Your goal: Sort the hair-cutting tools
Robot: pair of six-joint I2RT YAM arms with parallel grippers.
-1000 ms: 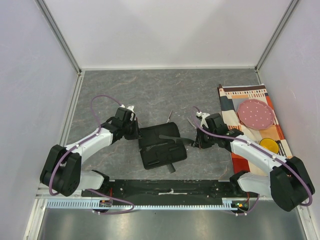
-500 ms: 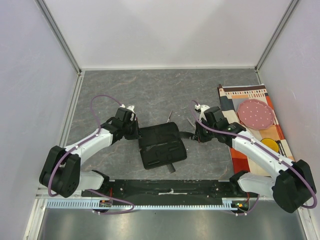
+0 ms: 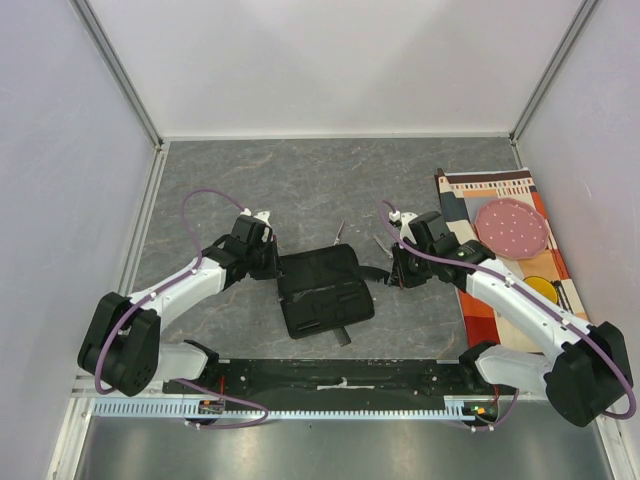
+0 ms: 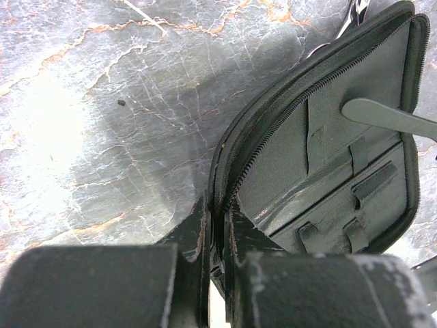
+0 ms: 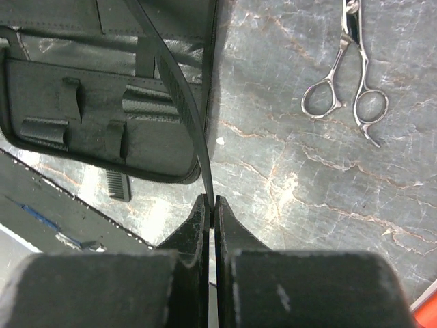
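The black fabric pouch lies open mid-table, its pockets showing. My left gripper is shut on the pouch's zipped left rim. My right gripper is shut on one end of the black comb-like tool, which reaches across the pouch. One pair of silver scissors lies on the table beside the pouch, and a second pair lies just beyond its far edge. The flat black comb pokes out from under the pouch's near edge.
A patterned cloth covers the table's right side, with a pink dotted plate and a yellow disc on it. White walls close in the left, right and back. A black rail runs along the near edge.
My right gripper has risen slightly, still holding the tool. The left arm and the pouch have stayed put.
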